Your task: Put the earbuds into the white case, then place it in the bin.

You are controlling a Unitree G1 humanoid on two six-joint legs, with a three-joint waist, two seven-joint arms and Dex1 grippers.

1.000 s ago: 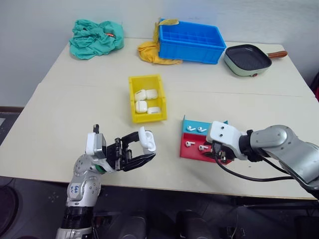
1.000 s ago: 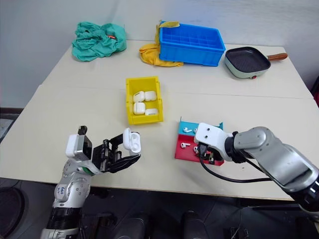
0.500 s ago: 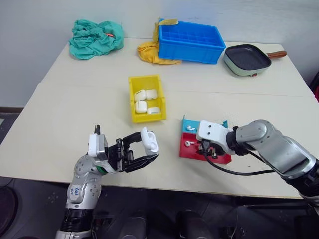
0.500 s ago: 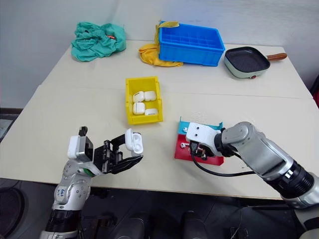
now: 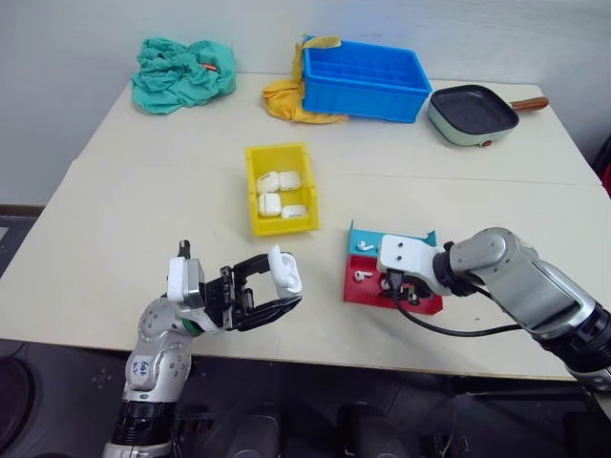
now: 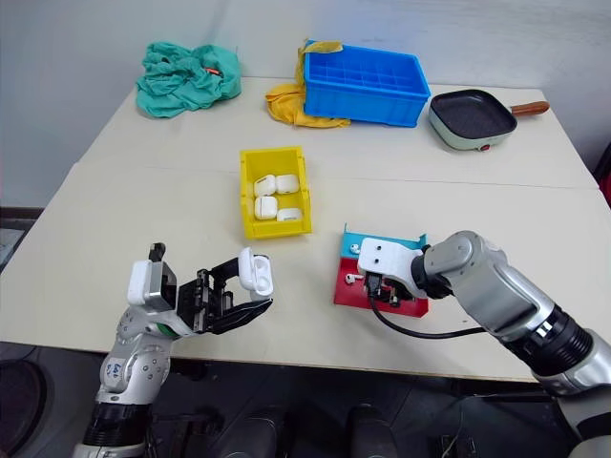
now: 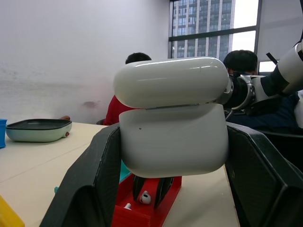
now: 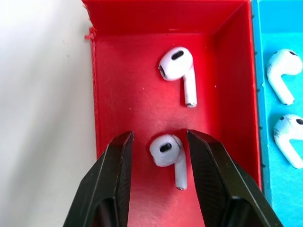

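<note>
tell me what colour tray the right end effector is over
Red tray, seen best in the right wrist view.

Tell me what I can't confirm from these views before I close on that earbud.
- Contact: in the right wrist view the right gripper brackets an earbud in the red tray; whether the fingers touch it is unclear.
- Case interior: the white case in the left gripper faces away in the left wrist view, lid ajar; contents unclear in the head views.
- Head views: the right wrist housing covers the gripped spot in the tray.
- Yellow bin: the cases inside are too small to tell their lids.
</note>
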